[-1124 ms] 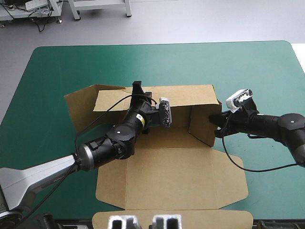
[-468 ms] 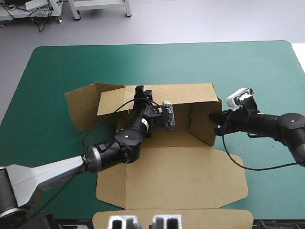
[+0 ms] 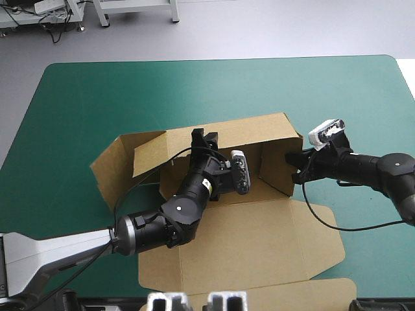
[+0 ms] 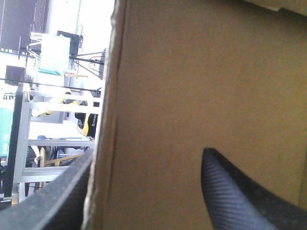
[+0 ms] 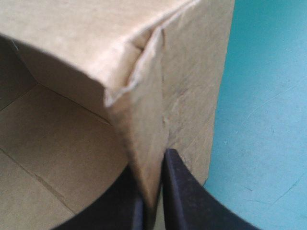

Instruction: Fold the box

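The brown box (image 3: 259,240) lies mid-table, its back wall (image 3: 253,129) and right wall (image 3: 275,168) raised and its lid flat toward the near edge. My left gripper (image 3: 202,139) is at the back wall's top edge. In the left wrist view it (image 4: 146,155) stands open, astride the board (image 4: 192,72), one finger on each side. My right gripper (image 3: 295,167) is at the right wall's outer face. In the right wrist view it (image 5: 151,165) is shut on that wall's (image 5: 192,96) creased corner.
The box's left side flap (image 3: 113,168) splays out over the teal-green cover (image 3: 97,97). The lid's front flap (image 3: 292,295) reaches the table's near edge. Bare cover lies beyond the box and to its right.
The left arm has slid right along the back wall and nearer. The box has turned with it: its left end swung toward the near edge and the lid skewed. The right gripper kept its hold.
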### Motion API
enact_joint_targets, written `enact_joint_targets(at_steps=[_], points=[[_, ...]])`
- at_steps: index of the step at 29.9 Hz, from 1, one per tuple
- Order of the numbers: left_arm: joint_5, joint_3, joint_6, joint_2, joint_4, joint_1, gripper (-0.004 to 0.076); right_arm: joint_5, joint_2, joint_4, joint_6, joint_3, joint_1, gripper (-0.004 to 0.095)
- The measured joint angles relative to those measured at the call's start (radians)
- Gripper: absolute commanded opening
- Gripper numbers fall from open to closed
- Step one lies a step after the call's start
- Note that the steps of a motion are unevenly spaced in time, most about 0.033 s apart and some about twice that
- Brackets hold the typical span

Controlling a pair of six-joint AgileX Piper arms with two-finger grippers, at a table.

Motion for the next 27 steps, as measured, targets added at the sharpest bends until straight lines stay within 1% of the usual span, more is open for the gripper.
enact_joint_targets(at_steps=[5,10,16,18,19,21,24,27], points=[[0.011,0.000,0.000,0.000,0.009,-0.007,0.0426,0.000,0.001,0.000,0.002,-0.001,0.000,0.0000],[0.018,0.000,-0.011,0.000,0.059,-0.049,0.0423,-0.003,0.001,0.000,0.003,-0.002,0.000,0.0000],[0.062,0.000,-0.122,0.000,0.218,-0.158,0.0412,-0.010,0.001,0.000,0.011,-0.002,0.000,0.0000],[0.083,0.000,-0.168,-0.001,0.252,-0.189,0.0354,-0.011,0.001,0.000,0.011,-0.002,0.000,0.0001],[0.090,-0.002,-0.185,-0.001,0.261,-0.203,0.0301,-0.012,0.001,0.000,0.011,-0.002,0.000,0.0000],[0.101,-0.013,-0.202,-0.001,0.266,-0.225,0.0163,-0.013,0.001,0.000,0.011,-0.002,0.000,0.0000],[0.108,-0.051,-0.208,-0.003,0.272,-0.231,-0.0007,-0.021,0.001,0.001,0.030,-0.002,0.000,0.0000],[0.118,-0.105,-0.207,-0.011,0.273,-0.231,-0.0006,-0.035,0.001,0.002,0.058,-0.002,0.000,0.0000]])
